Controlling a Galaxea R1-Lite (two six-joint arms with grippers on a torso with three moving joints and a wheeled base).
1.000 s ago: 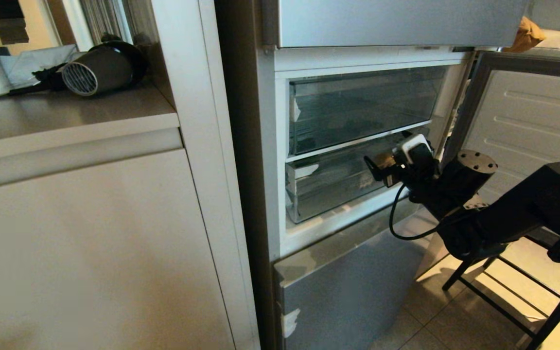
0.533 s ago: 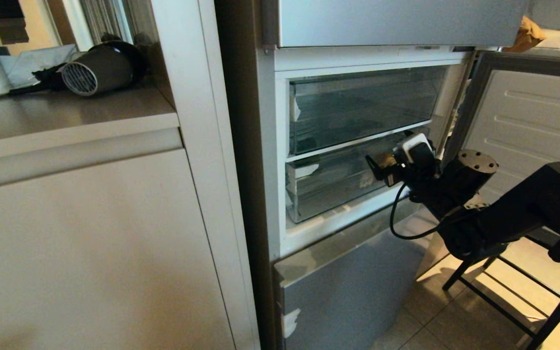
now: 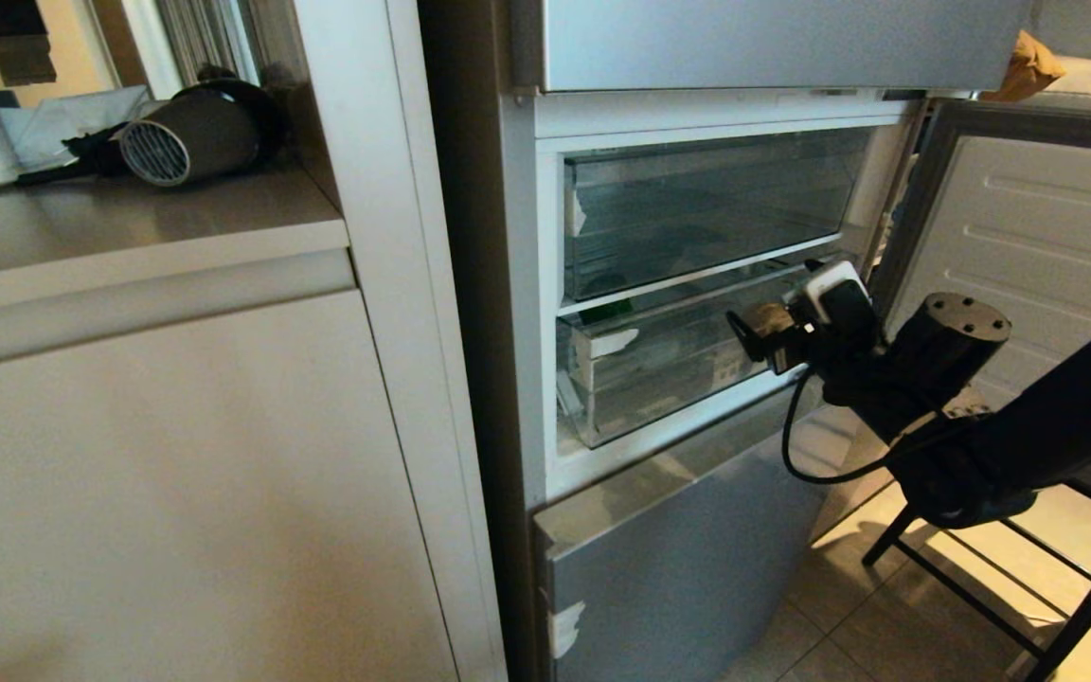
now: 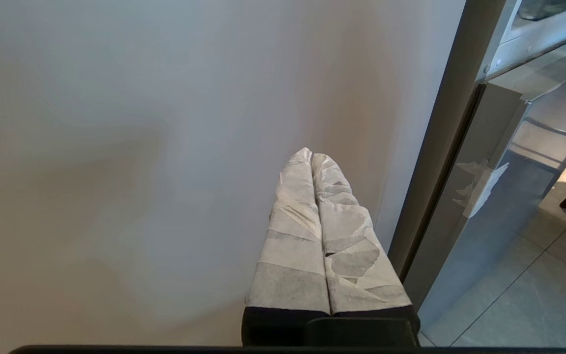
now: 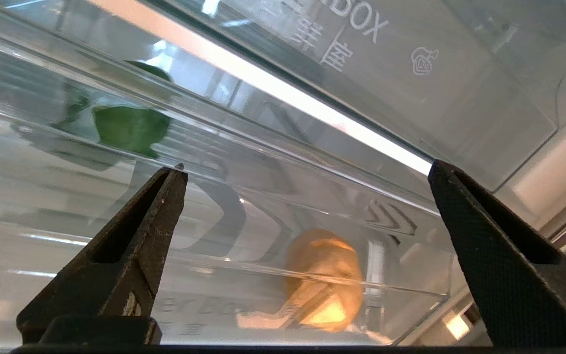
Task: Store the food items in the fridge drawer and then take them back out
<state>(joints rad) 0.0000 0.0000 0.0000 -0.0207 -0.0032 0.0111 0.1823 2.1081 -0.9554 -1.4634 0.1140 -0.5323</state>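
head view: chair (image 3: 1028, 568) beside fridge door (image 3: 1028, 237).

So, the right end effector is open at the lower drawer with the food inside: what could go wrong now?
1. The open right end effector is around nothing; closing may miss the drawer front.
2. A jerky pull could make the potato and pepper roll.
3. The arm is close to the fridge door and might bump it.

We count: clear drawers (image 3: 697, 213) 2 | green pepper (image 5: 130, 129) 1 | potato (image 5: 323, 278) 1 (both inside the lower drawer (image 3: 669, 365)) | hairdryer (image 3: 190, 133) 1
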